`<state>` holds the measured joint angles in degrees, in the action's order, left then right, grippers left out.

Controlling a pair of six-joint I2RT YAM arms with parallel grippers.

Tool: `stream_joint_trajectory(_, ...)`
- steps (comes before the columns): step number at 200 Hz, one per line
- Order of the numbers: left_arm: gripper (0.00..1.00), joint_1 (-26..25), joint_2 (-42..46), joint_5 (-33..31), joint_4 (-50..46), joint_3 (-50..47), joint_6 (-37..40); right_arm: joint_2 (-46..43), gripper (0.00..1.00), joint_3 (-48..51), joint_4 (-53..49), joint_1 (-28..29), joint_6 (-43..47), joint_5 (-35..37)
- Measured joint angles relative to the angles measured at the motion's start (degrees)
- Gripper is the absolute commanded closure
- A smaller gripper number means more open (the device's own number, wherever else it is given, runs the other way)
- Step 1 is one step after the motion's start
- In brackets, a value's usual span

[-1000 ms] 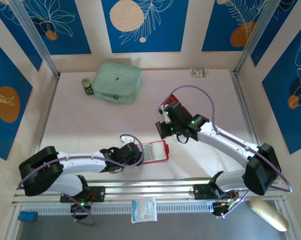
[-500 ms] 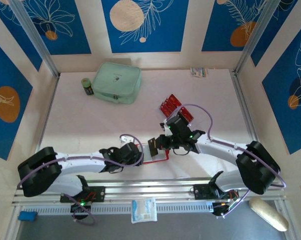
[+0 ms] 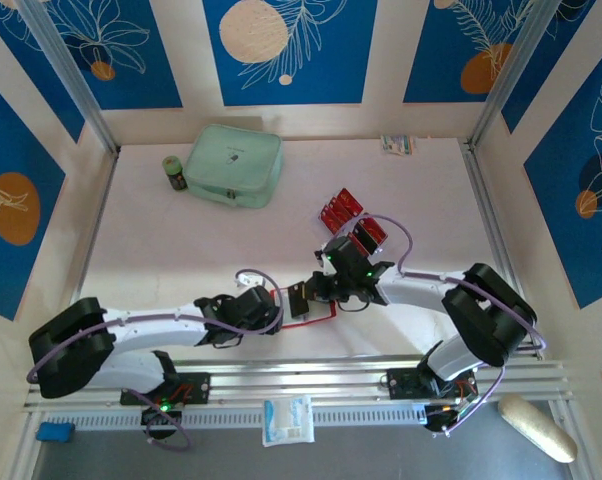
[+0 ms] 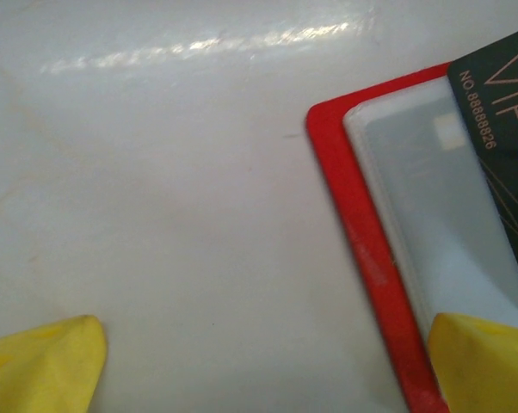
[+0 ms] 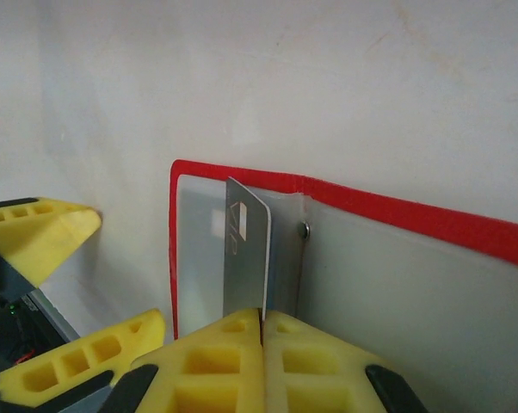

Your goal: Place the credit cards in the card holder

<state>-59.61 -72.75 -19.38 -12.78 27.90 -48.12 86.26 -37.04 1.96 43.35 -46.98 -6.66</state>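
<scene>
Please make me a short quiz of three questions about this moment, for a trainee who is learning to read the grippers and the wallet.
1. True or false: the right gripper is shut on a credit card.
2. How does the card holder lie? A: open, pale inside facing up. B: folded and snapped shut. C: standing upright on one edge.
3. Fill the gap: the left gripper has its jaws ____, with one finger at the holder's red edge.

Key: 1 true; 2 A; 3 open.
</scene>
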Motion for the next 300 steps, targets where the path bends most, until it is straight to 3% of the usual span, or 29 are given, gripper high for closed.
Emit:
stream_joint_trajectory(61, 0.01, 0.52, 1.75, 0.50, -2.97, 0.13, -1.60, 1.73, 1.00, 0.87, 4.04, 1.66, -2.82, 0.17)
stream_joint_trajectory(209, 0.00, 0.61, -6.60, 0.17, -0.13, 4.66, -3.45, 1.51, 1.00, 1.97, 5.60, 1.64, -4.26, 0.17)
stream_joint_trajectory(300, 0.01, 0.61, -6.97, -0.26, -0.11, 4.63, -4.13, -12.76, 1.00, 5.11, 1.40, -5.29, -1.18, -0.22)
